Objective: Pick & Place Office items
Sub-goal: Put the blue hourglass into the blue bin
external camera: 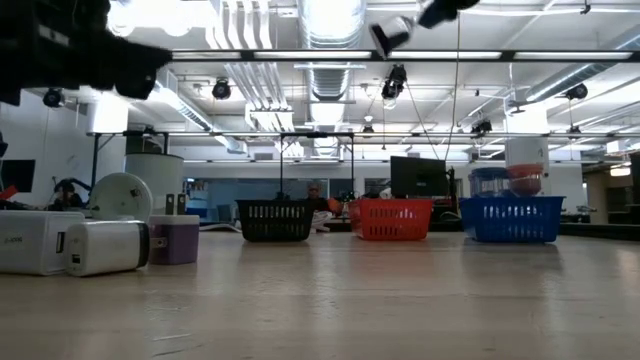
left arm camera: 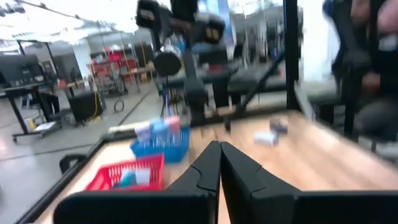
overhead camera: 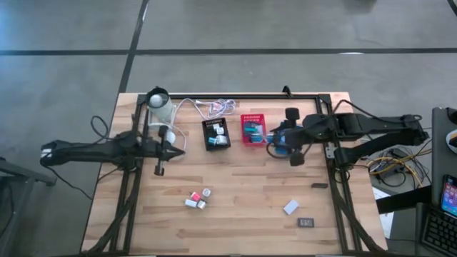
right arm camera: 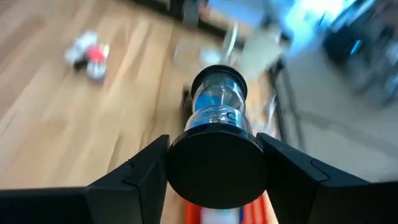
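The right gripper (right arm camera: 214, 165) is clamped on an hourglass (right arm camera: 217, 107); the left gripper (left arm camera: 219, 163) jaws are together, empty.

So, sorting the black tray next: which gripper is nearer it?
Left. The left gripper sits just beside the black tray; the right gripper is beyond the red tray.

left gripper (left arm camera: 219, 163): fingers together (nothing between) | right gripper (right arm camera: 214, 163): clamped on an hourglass

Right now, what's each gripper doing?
Left gripper: closed, holding nothing.
Right gripper: gripping a clear cylinder with a black cap.
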Motion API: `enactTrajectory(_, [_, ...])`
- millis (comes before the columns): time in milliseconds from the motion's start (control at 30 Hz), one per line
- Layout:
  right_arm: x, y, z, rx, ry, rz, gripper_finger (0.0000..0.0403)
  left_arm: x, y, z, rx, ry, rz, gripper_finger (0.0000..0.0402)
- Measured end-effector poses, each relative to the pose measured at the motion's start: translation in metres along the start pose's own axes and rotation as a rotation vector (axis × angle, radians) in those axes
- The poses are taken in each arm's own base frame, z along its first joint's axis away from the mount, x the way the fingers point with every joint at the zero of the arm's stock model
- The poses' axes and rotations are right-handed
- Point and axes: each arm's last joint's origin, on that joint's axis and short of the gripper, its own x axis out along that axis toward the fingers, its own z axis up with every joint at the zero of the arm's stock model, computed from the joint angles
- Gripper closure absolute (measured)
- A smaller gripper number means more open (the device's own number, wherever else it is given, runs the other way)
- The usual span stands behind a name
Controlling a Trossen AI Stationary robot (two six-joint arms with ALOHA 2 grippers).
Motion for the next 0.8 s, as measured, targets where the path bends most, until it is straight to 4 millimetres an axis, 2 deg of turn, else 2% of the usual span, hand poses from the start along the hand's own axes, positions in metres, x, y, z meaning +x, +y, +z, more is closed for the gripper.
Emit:
enactTrajectory(267, [-0.016,-0.004,-0.006,0.109,0.364,0.016,0.0199,-0.002,-0.001,-0.003,0.029,-0.009,0.002,0.0389])
enactTrajectory(433, [-0.018,-0.005,-0.016,0.165,0.504,0.035,0.0199,-0.002,0.000,0.000,-0.001,-0.020,0.003,0.0388])
enactTrajectory(633, [-0.011,-0.007,-0.024,0.201,0.593,0.107,0.0199,-0.002,0.000,0.004,-0.012,-0.033,0.005,0.0388])
enactTrajectory(800, [0.003,-0.006,-0.027,0.196,0.659,0.141,0.0199,-0.002,0.000,0.003,-0.013,-0.028,0.004,0.0388])
